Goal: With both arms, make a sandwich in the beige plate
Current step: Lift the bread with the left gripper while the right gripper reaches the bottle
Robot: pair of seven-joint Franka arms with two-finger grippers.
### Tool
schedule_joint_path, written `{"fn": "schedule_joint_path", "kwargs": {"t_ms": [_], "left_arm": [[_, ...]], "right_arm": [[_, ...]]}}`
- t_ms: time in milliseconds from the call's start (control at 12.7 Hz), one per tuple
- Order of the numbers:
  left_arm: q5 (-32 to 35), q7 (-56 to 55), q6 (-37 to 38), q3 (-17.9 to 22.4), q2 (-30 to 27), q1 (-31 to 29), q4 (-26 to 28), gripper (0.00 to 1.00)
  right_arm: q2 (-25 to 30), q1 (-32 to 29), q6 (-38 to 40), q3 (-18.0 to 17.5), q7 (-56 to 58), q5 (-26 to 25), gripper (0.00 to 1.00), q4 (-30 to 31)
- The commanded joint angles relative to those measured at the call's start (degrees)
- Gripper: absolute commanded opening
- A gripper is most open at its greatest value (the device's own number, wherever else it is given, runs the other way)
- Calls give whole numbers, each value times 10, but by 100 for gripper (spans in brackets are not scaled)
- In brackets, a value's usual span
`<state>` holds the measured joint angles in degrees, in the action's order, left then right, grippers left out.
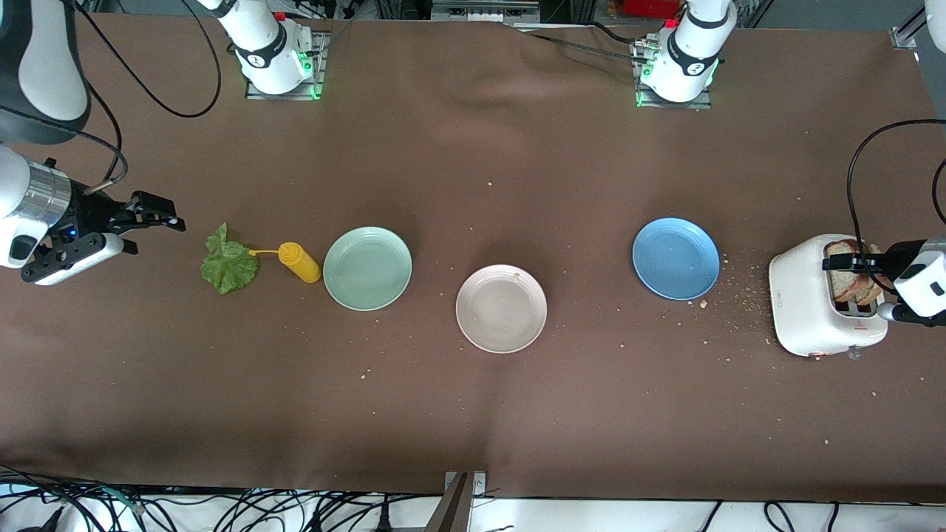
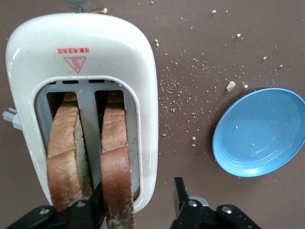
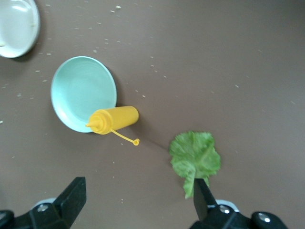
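At the left arm's end of the brown-clothed bench, the left gripper hangs over the white two-slot toaster, its jaws straddling one of the two brown wholemeal bread slices standing in the slots, not yet pressed shut on it. The right gripper hovers with jaws wide open and empty over the crinkled green lettuce leaf, which lies beside a yellow squeeze bottle at the right arm's end. The round pale beige plate sits bare mid-bench, between a mint-green plate and a blue plate.
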<state>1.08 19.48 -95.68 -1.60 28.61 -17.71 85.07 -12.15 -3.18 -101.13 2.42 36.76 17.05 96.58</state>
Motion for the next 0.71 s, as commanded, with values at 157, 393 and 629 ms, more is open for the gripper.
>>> {"fn": "schedule_joint_path", "kwargs": {"t_ms": [157,393,629], "left_arm": [[-14,5,0,-4,0,-8,4,19],[-14,-11,7,-5,-4,-6,2,0],[-6,-15,25,-9,-7,-4,-8,0]], "right_arm": [[-81,-74,3,-2,315,161,100,-2],[-128,-99,19,-2,492,213,100,-1],[-196,-131,66,-2,645,313,100,-1]]}}
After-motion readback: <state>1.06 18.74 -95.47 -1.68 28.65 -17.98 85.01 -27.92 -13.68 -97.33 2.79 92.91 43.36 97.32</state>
